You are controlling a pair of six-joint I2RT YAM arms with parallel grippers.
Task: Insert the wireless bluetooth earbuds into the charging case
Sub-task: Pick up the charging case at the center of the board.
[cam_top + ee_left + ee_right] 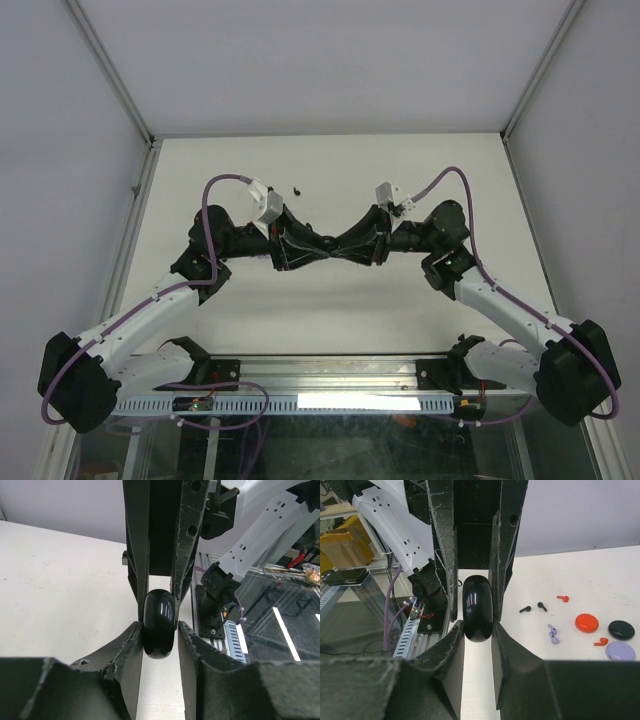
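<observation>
From overhead I see my two arms reaching inward and meeting nose to nose over the middle of the white table (pixel 330 320). Between them is a glossy black charging case (pixel 477 607), rounded and standing on edge.

The right gripper (pixel 477 625) is clenched on it. In the right wrist view both of its fingers press flat against the case's sides. The left gripper (pixel 159 626) comes at the same case from the opposite end, its fingers bracketing it closely. One finger touches and the other looks slightly clear of it, so I cannot tell whether this pincer is grasping or loose.

The earbuds lie loose on the table, well apart from the held case, seen past the right gripper:
- two black earbuds (pixel 525 609) close together
- a red earbud (pixel 563 598) beyond them
- two pale purple earbuds (pixel 552 629) side by side, nearer the camera
- a second red earbud (pixel 601 641)

Among them sit three round cases — a red case (pixel 586 622), a black case (pixel 621 629) just beside it, and a purple case (pixel 620 651) at the frame's edge. The second red earbud lies between the red case and the purple case.
</observation>
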